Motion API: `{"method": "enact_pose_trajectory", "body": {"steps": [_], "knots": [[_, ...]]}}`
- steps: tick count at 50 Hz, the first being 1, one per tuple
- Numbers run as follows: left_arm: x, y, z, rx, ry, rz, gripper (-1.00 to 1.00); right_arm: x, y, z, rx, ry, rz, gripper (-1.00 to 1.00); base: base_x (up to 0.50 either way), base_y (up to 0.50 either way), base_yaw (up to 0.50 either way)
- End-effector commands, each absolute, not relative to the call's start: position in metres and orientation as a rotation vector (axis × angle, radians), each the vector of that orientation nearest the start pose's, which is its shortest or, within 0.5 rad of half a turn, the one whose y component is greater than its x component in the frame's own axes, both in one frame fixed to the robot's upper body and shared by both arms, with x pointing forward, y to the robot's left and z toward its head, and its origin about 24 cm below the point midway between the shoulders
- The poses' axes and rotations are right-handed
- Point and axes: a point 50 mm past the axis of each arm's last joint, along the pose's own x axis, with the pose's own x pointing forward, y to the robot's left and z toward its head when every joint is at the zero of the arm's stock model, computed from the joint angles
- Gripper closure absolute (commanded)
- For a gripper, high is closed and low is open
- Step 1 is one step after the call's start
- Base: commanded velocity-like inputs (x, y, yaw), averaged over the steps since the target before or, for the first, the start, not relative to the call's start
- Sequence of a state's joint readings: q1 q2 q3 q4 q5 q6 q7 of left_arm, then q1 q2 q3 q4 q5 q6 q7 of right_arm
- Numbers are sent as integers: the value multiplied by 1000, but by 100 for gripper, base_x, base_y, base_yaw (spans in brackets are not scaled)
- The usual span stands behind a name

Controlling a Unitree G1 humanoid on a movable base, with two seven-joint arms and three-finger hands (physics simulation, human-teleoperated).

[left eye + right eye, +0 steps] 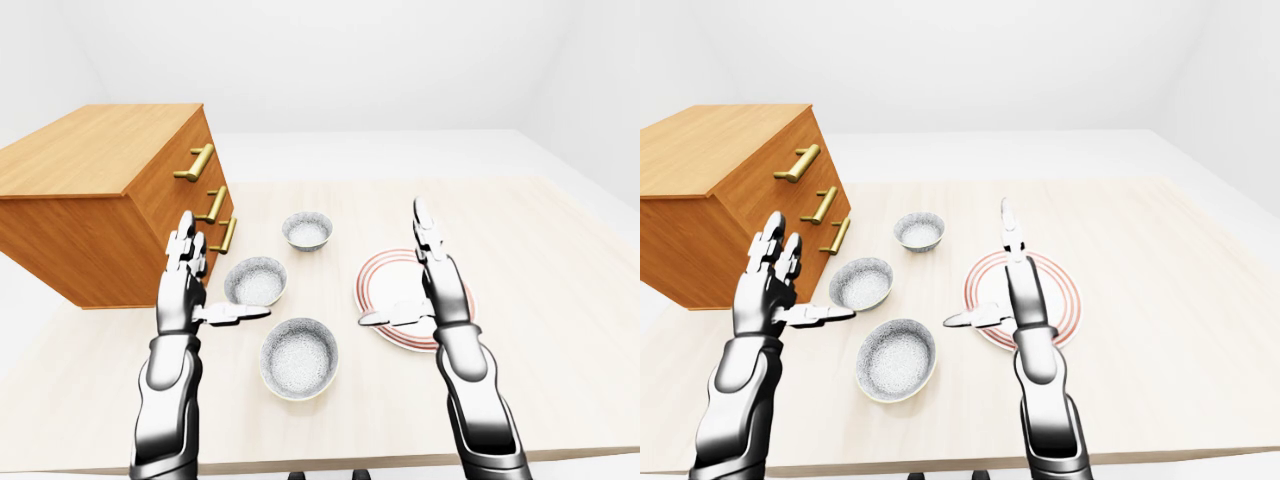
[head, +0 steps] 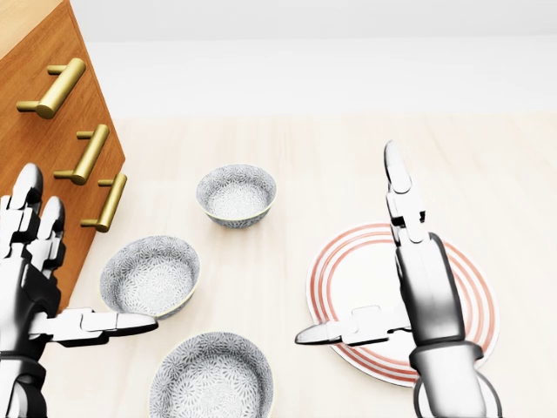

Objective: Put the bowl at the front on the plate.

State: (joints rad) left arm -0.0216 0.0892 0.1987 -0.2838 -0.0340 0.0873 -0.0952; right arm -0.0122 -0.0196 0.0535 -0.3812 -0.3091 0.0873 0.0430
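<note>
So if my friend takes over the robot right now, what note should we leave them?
Left hand: open, empty, raised beside the wooden drawer chest.
Right hand: open, empty, hovering over the white plate with red rings.
Three speckled grey bowls sit in a row on the pale wooden table. The one to move is the nearest bowl, lowest in the left-eye view, between the two hands.
Done: nothing yet; the plate carries nothing.
Left: grasp the nearest bowl, lift it, set it on the plate.

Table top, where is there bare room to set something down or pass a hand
The light wooden table is bare right of the red-ringed white plate and above it. It is crowded at left: three speckled grey bowls stand beside the wooden drawer chest, with the open left hand by them.
</note>
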Motion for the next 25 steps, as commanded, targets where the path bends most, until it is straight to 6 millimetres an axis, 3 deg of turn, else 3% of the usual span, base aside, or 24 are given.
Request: {"method": "enact_pose_trajectory", "body": {"steps": [1, 25], "knots": [[250, 211, 115, 88, -244, 106, -98, 239, -124, 127, -432, -330, 69, -100, 0, 0, 0], [251, 221, 124, 96, -275, 135, -98, 229, -97, 125, -623, -341, 149, -100, 0, 0, 0]]}}
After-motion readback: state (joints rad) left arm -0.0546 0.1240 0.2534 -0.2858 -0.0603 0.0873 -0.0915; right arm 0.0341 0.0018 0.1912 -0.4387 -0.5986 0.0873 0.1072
